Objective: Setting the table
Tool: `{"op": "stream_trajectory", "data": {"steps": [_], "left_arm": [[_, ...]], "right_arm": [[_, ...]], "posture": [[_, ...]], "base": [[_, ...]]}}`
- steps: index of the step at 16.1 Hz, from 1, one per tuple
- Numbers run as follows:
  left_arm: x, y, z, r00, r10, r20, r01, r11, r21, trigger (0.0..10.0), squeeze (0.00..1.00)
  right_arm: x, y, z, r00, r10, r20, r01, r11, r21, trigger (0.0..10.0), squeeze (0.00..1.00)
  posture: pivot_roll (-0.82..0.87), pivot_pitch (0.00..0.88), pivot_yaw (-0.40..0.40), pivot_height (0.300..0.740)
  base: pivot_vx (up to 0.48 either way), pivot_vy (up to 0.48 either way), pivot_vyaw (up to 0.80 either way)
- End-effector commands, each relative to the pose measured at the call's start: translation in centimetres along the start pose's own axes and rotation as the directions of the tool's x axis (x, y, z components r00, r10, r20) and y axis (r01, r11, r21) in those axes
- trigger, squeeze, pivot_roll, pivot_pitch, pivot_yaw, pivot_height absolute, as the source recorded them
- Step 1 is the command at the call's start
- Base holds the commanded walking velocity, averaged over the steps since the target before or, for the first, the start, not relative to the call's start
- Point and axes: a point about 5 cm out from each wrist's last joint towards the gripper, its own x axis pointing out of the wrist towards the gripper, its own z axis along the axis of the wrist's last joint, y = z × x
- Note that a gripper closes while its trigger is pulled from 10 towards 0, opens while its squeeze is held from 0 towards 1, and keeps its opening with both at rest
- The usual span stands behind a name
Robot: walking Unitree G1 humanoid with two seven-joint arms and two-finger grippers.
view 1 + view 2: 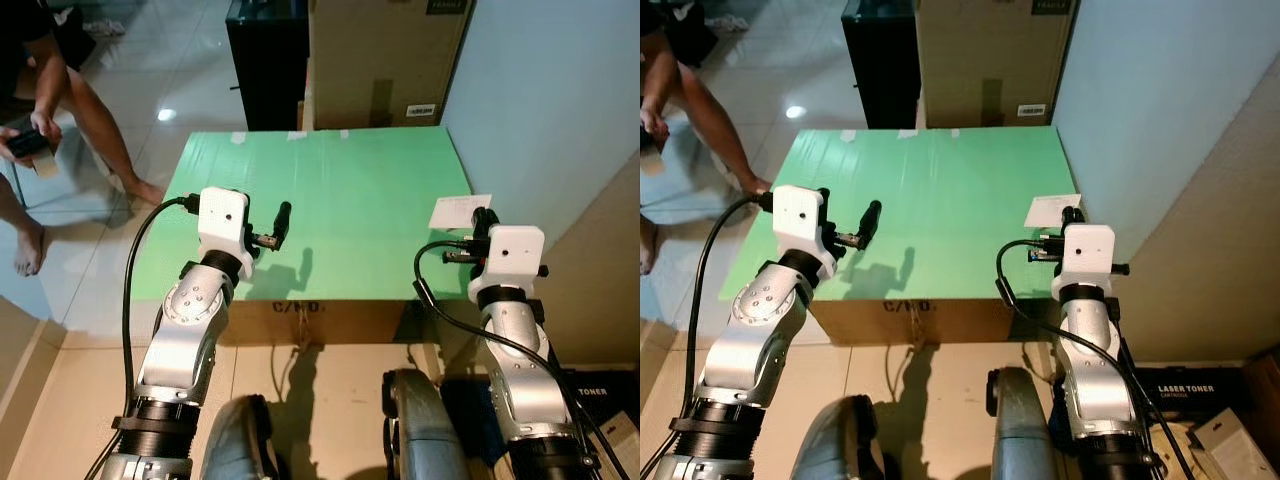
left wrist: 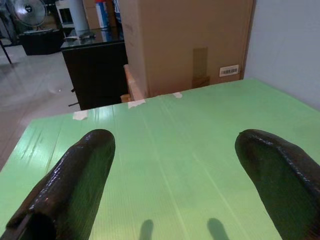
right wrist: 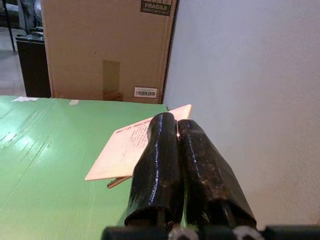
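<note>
- Centrally in the head views sits a green table top (image 1: 330, 200), a flat sheet laid over a cardboard box whose brown front edge shows in the lower middle of the frame.
- Left gripper (image 2: 182, 175) hangs above the lower left part of the green surface; in its wrist view the two black fingers (image 2: 75, 180) stand wide apart with bare green between them, holding nothing.
- Its shadow falls on the green just right of the gripper in the left eye view.
- Right gripper (image 3: 177, 165) hangs above the right edge of the table; its fingers are pressed together side by side.
- A pale card (image 3: 132, 145) with printed lines shows at the table's right edge, by the right gripper's fingertips, one corner reaching past the edge toward the wall; whether the tips touch it I cannot tell.
- Something thin and brown pokes out from under the card's near edge in the right wrist view.
- A large cardboard box (image 1: 385, 60) and a black cabinet (image 1: 265, 60) stand behind the table, at the top centre of the frame.
- A seated person's bare legs (image 1: 100, 130) show in the upper left, a hand (image 1: 40, 130) holding a small dark object.
- Grey wall (image 1: 560, 90) fills the upper right.
</note>
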Motion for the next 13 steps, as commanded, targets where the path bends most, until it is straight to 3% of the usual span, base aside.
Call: {"op": "stream_trajectory", "data": {"steps": [1,13], "left_arm": [[0.0,0.3,0.4,1.0,0.007,0.016,-0.007,1.0,0.022,10.0,0.0],[0.0,0.6,0.5,0.998,0.058,0.037,-0.058,0.998,0.011,10.0,0.0]], "right_arm": [[0.1,0.0,0.0,1.0,-0.001,0.001,0.001,1.0,-0.002,0.0,0.0],[-0.5,0.1,-1.1,0.999,0.033,-0.039,-0.034,0.999,-0.018,0.0,0.0]], "posture": [[-0.11,0.072,0.071,0.632],[-0.11,0.068,0.064,0.632]], "base": [[0.48,0.0,0.0],[0.473,0.0,0.0]]}}
